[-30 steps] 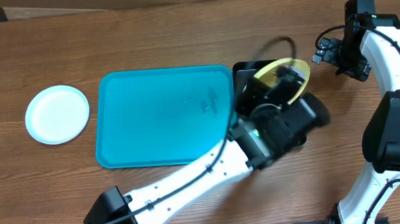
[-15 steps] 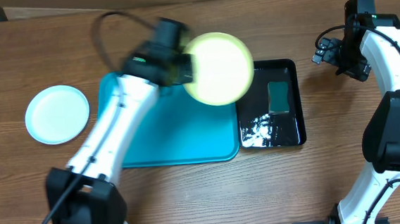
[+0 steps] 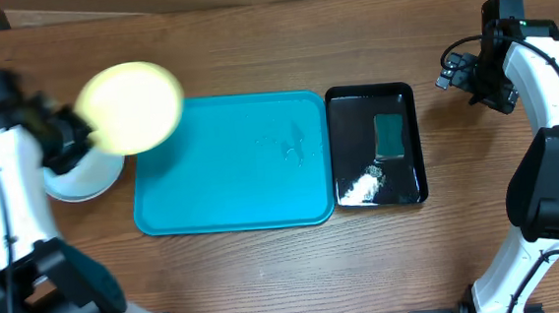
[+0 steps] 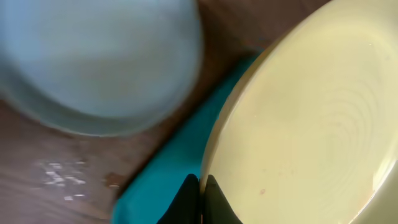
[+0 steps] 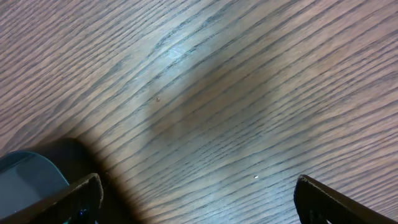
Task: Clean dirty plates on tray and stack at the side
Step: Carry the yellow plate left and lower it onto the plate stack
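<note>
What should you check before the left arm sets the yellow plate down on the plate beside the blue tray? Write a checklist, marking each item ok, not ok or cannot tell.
1. Grip: the left fingers are shut on the rim of the yellow plate: ok.
2. Is the yellow plate wiped clean: cannot tell, the views are blurred.
3. The pale plate lies flat on the table beside the blue tray: ok.
4. The yellow plate is centred over the pale plate: not ok, it hangs off towards the tray.
5. The right fingers are open and far off: ok.
6. No plates left on the blue tray: ok.
</note>
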Controlling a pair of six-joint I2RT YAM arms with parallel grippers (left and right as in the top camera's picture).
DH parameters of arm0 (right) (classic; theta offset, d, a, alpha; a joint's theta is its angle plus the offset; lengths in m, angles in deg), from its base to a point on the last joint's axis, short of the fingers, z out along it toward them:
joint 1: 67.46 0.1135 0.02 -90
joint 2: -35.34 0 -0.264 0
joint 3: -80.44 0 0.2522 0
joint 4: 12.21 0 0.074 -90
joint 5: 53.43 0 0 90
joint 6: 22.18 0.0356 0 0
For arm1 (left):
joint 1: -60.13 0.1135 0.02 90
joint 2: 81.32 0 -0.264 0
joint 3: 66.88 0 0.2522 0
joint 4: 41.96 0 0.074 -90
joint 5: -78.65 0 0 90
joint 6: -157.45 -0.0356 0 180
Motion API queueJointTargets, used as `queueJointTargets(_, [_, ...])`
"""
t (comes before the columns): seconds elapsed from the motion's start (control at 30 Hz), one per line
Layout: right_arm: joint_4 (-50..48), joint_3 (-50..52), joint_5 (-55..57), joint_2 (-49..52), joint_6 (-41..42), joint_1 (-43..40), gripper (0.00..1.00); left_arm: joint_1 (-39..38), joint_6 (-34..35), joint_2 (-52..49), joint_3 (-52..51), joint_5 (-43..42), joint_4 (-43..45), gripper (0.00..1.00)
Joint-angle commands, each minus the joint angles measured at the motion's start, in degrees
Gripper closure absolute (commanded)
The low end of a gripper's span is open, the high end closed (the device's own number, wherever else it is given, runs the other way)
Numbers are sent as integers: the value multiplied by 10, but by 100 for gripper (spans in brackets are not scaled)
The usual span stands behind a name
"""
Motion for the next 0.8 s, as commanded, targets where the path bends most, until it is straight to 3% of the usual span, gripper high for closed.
queueJointTargets(0.0, [-4, -14, 0, -8, 2, -1, 0, 70, 8, 13, 8, 0, -3, 96])
queueJointTargets(0.13, [-4, -14, 0, -8, 2, -1, 0, 114, 12, 12, 7, 47, 3, 96])
queueJointTargets(0.33, [-4, -14, 0, -8, 2, -1, 0, 120, 51, 8, 6, 162, 19, 96])
queueJointTargets(0.77, [-4, -14, 0, -8, 2, -1, 0, 117, 48, -64, -23, 151, 61, 96])
